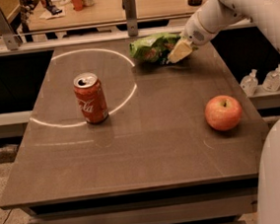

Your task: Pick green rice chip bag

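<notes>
The green rice chip bag, crumpled and shiny light green, is at the far middle of the table, on the rim of the white circle. My gripper comes in from the upper right on the white arm. Its cream fingers are closing on the bag's right end. The bag still lies on the table.
A red cola can stands upright at the left inside the white circle. A red apple lies at the right. Two small clear bottles stand on a ledge past the brown table's right edge. A metal post stands behind the bag.
</notes>
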Robot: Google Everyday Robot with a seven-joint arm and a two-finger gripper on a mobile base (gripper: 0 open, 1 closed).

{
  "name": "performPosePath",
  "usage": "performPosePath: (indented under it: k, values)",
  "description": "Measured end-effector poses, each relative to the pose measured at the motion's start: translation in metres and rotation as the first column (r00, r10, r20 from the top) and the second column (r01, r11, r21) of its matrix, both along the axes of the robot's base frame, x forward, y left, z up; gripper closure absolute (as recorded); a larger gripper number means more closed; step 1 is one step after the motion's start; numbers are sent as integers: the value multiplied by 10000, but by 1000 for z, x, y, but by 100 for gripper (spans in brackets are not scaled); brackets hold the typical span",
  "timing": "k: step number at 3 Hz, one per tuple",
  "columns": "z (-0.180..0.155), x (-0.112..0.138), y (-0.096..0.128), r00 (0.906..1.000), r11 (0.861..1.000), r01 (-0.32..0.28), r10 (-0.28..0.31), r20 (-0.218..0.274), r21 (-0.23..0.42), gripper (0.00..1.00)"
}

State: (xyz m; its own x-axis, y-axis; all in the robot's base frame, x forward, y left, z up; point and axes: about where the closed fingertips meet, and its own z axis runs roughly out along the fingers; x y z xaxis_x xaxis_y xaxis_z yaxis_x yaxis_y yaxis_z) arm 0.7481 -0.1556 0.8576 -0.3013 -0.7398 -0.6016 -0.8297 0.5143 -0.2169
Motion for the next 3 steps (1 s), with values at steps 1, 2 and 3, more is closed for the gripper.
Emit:
performPosePath:
  k: [1,2,3]
  values:
    - [5,-2,-1,9997,9984,225,-222,-65,516,86]
    - [18,-7,0,9994,9835,330,-305,-170,1779,100]
    - [38,-13,3,9995,9417,294,-235,-217,3350,100]
